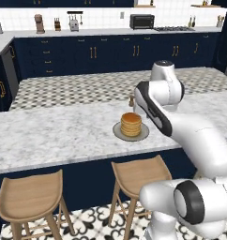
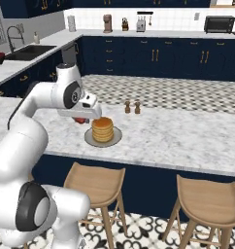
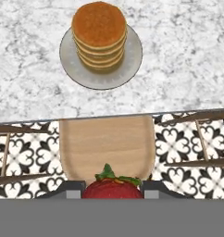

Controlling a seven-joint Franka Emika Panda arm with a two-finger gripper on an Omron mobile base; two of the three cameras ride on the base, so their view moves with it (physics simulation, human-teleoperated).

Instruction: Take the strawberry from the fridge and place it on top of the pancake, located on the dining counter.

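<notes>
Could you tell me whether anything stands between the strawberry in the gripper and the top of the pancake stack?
Nothing visible does. The small red strawberry sits between the fingers of the gripper, and the golden-tan pancake stack on its grey round plate has a bare top. The white-grey marbled dining counter around the plate looks open.

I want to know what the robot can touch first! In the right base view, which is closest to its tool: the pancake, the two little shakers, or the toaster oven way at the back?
1. The pancake, right beside the tool, which holds the strawberry.
2. The two shakers, farther back and right on the dining counter.
3. The toaster oven, on the far back counter.
</notes>
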